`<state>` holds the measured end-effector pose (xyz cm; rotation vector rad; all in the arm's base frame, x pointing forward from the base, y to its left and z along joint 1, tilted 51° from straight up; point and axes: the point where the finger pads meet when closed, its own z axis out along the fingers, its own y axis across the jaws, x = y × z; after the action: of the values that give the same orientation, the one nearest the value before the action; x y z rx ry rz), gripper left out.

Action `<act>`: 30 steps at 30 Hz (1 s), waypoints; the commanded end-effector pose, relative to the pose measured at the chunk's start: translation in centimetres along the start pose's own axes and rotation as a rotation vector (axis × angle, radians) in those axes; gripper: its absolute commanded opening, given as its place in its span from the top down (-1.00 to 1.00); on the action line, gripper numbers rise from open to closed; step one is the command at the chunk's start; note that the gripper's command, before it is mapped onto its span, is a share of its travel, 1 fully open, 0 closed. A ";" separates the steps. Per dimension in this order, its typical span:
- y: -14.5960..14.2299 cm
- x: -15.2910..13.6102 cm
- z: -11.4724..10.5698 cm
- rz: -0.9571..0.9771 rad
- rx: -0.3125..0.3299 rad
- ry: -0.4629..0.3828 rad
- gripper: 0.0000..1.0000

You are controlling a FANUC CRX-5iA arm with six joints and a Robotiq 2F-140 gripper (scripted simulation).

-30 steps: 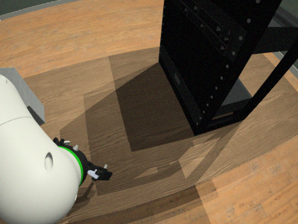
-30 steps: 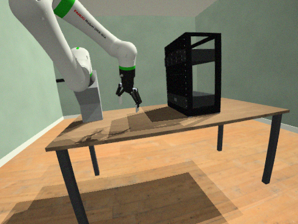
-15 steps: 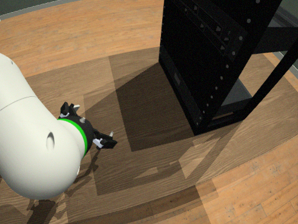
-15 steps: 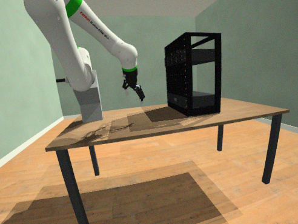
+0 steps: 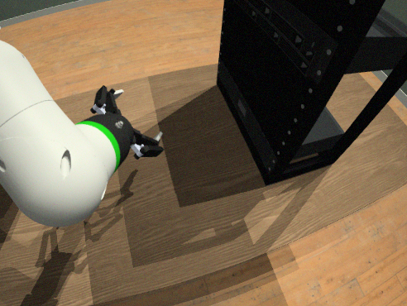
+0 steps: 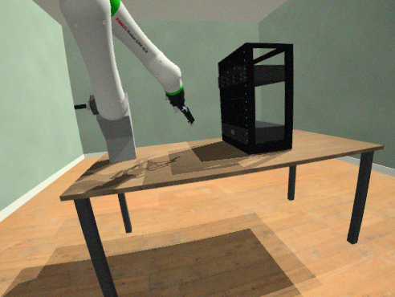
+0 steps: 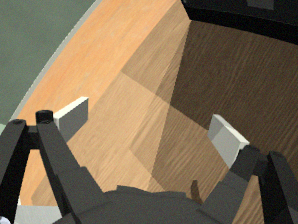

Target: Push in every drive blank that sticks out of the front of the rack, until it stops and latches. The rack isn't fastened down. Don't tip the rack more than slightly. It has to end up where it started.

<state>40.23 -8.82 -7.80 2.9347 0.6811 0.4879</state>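
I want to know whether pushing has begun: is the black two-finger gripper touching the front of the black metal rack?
No. In the exterior view the open black two-finger gripper hangs in the air, well apart from the front of the black metal rack.

Wooden table [image 6: 321, 150] (4 dark legs) carries black rack [image 6: 257, 100].

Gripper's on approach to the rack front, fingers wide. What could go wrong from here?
1. The rack is tall, stands free on the table, and the blanks near its top sit high: a hard push there could tip or slide it.
2. The gripper is open and empty; a spread finger could catch a rack post instead of a blank.
3. The front is dark in every view, so which blanks stick out is hard to tell; one could be missed.
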 end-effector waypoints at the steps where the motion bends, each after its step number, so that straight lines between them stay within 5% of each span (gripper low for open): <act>1: -2.5 3.3 1.7 0.069 0.036 0.090 -1.00; 17: -9.1 13.8 3.4 0.398 0.143 0.402 -1.00; 30: -10.3 19.0 2.0 0.666 0.172 0.641 -1.00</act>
<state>51.60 7.79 -6.74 3.1365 -0.1403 1.3590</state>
